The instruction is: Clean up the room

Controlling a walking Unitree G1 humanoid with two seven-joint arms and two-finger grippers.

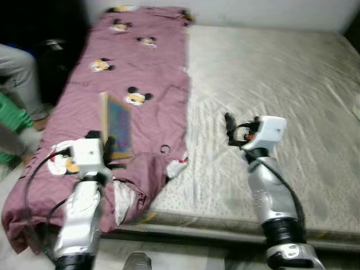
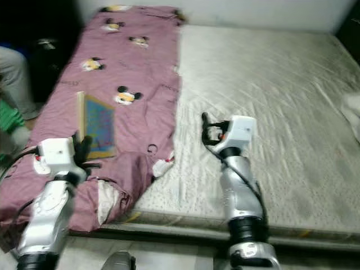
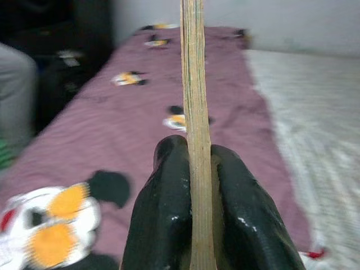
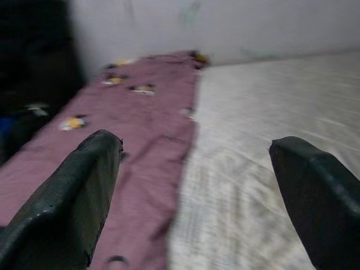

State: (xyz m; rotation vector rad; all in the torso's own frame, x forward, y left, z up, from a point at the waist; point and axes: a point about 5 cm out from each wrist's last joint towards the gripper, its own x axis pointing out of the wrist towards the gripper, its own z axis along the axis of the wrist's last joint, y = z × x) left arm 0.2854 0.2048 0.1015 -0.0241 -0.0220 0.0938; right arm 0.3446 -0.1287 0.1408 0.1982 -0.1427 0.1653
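A thin flat book (image 1: pixel 117 125) with a blue cover and tan edges stands upright over the mauve cartoon-mouse bedsheet (image 1: pixel 140 62). My left gripper (image 1: pixel 110 151) is shut on its lower edge; in the left wrist view the book's edge (image 3: pixel 194 112) runs between the two black fingers (image 3: pixel 163 225). My right gripper (image 1: pixel 229 128) is held over the bare grey mattress (image 1: pixel 270 79), open with nothing between its fingers (image 4: pixel 67 202), and points towards the head of the bed.
The mauve sheet covers the left strip of the bed and hangs crumpled over the near corner (image 1: pixel 135 191). A person's grey-trousered leg (image 1: pixel 22 73) and a green object (image 1: pixel 14 121) are at the left. A white wall (image 1: pixel 253 11) runs behind the bed.
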